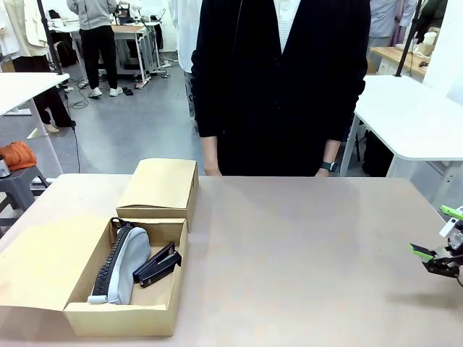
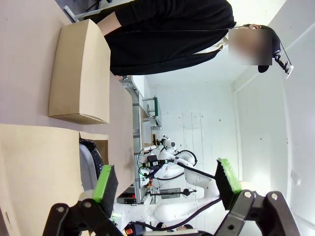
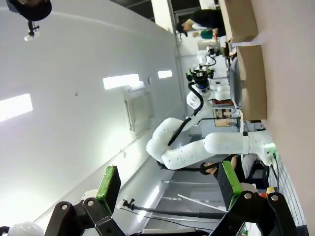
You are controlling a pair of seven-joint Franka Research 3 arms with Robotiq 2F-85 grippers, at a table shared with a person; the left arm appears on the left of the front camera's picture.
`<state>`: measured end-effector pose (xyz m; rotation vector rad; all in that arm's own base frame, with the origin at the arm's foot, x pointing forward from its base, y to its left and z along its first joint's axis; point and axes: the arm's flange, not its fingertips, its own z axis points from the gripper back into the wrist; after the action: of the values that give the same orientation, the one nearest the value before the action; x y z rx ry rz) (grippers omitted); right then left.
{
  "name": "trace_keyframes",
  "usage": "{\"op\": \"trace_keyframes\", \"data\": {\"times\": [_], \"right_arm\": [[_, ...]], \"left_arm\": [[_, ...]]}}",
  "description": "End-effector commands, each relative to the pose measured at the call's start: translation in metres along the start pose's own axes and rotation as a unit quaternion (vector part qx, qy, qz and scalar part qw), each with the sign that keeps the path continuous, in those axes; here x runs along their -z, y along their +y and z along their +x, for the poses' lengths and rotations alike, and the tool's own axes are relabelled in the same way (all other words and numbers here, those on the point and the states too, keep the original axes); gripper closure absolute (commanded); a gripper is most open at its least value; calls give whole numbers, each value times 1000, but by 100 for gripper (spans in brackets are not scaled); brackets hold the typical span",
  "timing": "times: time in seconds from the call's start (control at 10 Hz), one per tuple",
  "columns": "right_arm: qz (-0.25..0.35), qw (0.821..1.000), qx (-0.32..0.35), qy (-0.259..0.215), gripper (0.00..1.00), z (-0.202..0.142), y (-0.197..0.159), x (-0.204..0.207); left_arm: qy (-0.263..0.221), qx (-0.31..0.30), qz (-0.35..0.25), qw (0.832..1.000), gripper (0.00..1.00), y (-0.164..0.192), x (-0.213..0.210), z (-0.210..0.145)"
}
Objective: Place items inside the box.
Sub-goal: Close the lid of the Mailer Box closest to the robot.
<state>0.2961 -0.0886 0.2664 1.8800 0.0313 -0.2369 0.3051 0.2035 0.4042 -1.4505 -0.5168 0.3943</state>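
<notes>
- At the near left of the pale tan tabletop (image 1: pixel 304 246) sits the shallow rectangular brown cardboard box (image 1: pixel 116 314), its wide flap lid (image 1: pixel 32 264) folded out flat to the left.
- Inside the box lies a grey zip pouch (image 1: pixel 123 267) with a dark zipper along its left edge, resting lengthwise.
- Just beside the pouch, on its right and touching it, lies a black stapler (image 1: pixel 157 265), tilted diagonally toward the box's right wall.
- Behind the open box, touching its far wall, stands a second, smaller closed brown cardboard box (image 1: pixel 160 186) (plain, with its lid shut).
- Across the tabletop stands a person in a dark cardigan (image 1: pixel 282 79), arms hanging down at the far edge, a dark watch (image 1: pixel 329 167) on one wrist.
- At the far right edge of the front view, the right pincer (image 1: pixel 438 235) hovers well above the tabletop, well apart from both boxes; its green pads are spread wide with nothing between them.
- The right wrist view shows the same wide, empty spread of the right pincer (image 3: pixel 168 183), aimed at a white wall, with the boxes far off along the tabletop.
- The left pincer (image 2: pixel 167 182) is likewise wide and empty in its wrist view, hanging above the flap lid (image 2: pixel 39 172) near the open box, with the closed box (image 2: pixel 81 73) beyond.
</notes>
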Motion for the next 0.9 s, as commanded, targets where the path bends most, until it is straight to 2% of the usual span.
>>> {"op": "trace_keyframes", "data": {"times": [0.0,0.1,0.2,0.3,0.4,0.5,0.6,0.7,0.8], "right_arm": [[4,1000,9,-9,0,2,8,1],[4,1000,9,-9,0,2,8,1],[4,1000,9,-9,0,2,8,1],[4,1000,9,-9,0,2,8,1],[4,1000,9,-9,0,2,8,1],[4,1000,9,-9,0,2,8,1],[4,1000,9,-9,0,2,8,1],[4,1000,9,-9,0,2,8,1],[4,1000,9,-9,0,2,8,1]], "left_arm": [[0,10,-7,1000,0,-2,-1,-2],[0,0,0,1000,0,0,0,0],[-25,201,37,978,0,-14,18,-14],[7,381,31,924,0,-23,40,-32],[64,484,-3,872,0,-31,53,-51],[54,608,-23,792,0,-29,60,-60],[61,711,-30,700,0,-18,56,-62],[-1,811,-29,584,0,-28,46,-42],[128,371,31,919,0,-47,59,-27]]}}
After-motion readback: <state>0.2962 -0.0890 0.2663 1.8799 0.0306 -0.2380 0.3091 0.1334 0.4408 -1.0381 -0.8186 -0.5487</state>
